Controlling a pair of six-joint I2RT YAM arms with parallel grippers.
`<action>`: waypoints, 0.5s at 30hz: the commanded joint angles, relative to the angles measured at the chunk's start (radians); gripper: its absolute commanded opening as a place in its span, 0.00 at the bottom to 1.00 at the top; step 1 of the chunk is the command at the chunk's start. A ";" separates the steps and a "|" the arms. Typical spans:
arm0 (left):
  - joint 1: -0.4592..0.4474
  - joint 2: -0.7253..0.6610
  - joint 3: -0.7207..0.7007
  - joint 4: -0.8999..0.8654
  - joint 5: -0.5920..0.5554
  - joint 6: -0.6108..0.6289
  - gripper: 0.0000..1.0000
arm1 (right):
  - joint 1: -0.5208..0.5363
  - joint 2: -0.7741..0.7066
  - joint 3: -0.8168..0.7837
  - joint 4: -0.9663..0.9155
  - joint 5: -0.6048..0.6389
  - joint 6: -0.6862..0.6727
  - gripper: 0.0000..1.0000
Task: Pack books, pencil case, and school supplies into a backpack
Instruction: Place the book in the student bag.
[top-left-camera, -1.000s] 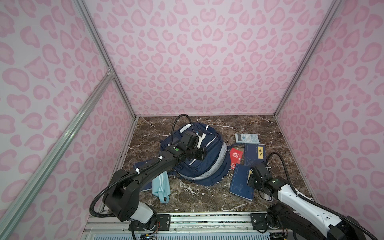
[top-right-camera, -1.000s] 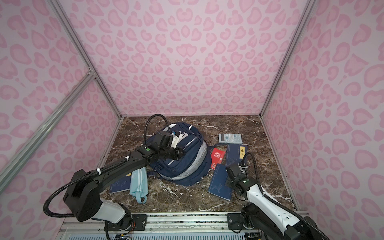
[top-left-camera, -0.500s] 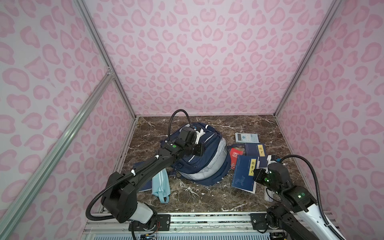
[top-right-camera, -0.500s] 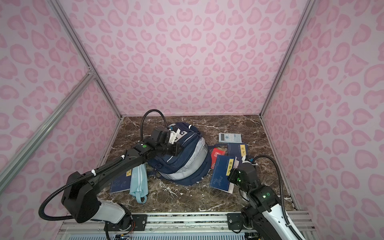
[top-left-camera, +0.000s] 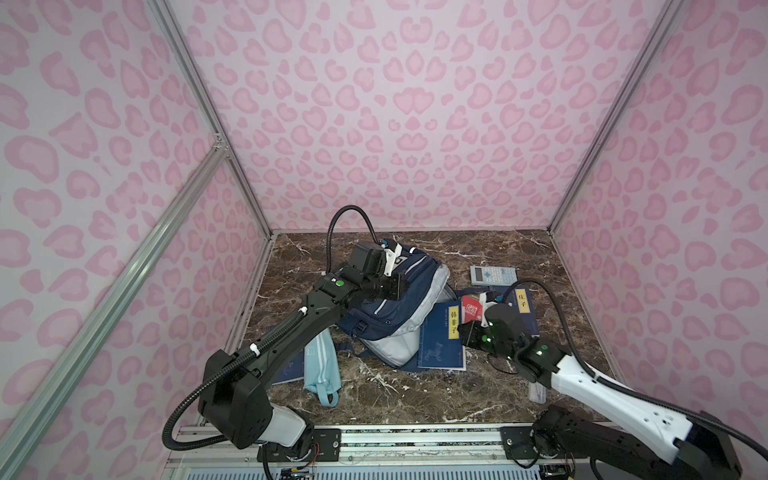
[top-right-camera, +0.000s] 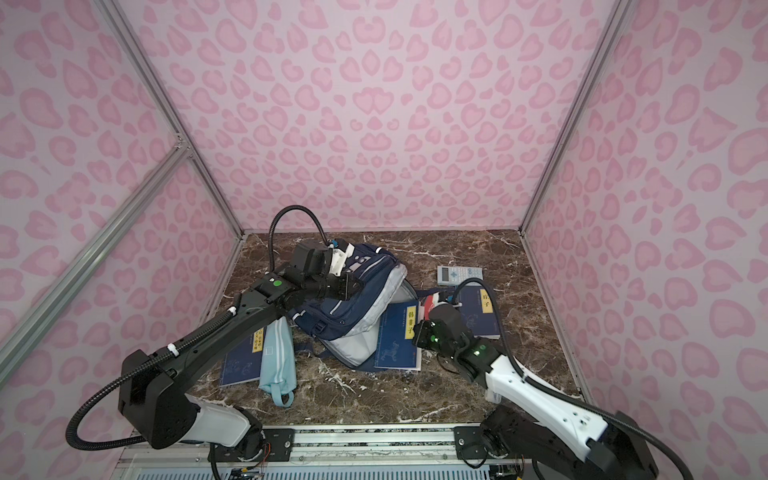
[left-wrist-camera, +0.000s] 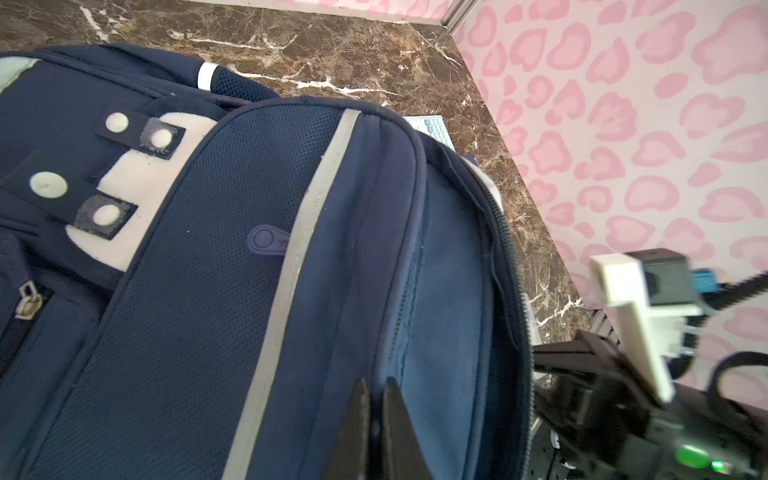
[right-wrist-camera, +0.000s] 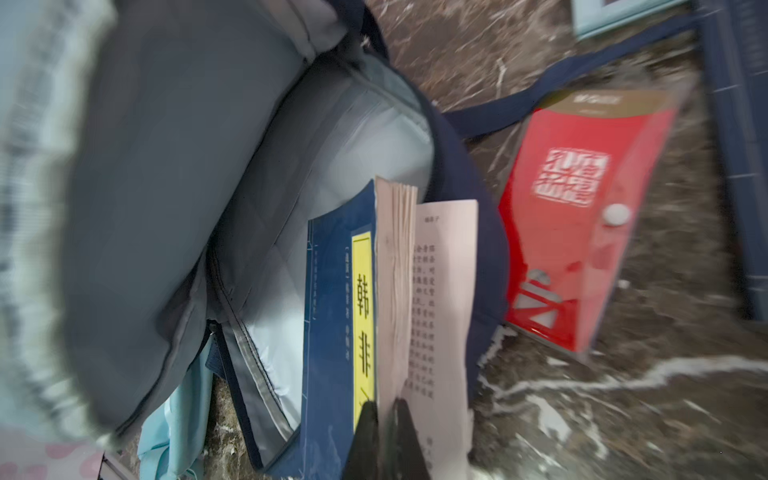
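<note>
The backpack (top-left-camera: 386, 313) is navy blue with grey stripes and white patches. The book (top-left-camera: 438, 349) is dark blue with a yellow label and black characters. The pencil case (top-left-camera: 322, 368) is light aqua with white stripes. The calculator (top-left-camera: 493, 275) is pale grey-blue, the small pack (top-left-camera: 471, 310) red. The bench (top-left-camera: 415, 399) is brown marble with white veins; the walls (top-left-camera: 395, 124) pink with darker spots.

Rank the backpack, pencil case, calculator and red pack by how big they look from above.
In a top view, largest first:
1. backpack
2. pencil case
3. calculator
4. red pack, partly covered by the right arm, so its place is unsure.
</note>
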 joint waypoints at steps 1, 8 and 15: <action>0.010 -0.002 0.047 0.045 0.064 -0.003 0.03 | 0.034 0.187 0.045 0.386 0.050 0.055 0.00; 0.035 0.008 0.101 0.037 0.119 -0.012 0.03 | 0.141 0.613 0.264 0.651 0.272 0.126 0.00; 0.058 -0.007 0.111 0.025 0.129 -0.017 0.03 | 0.231 0.896 0.393 1.010 0.590 0.136 0.00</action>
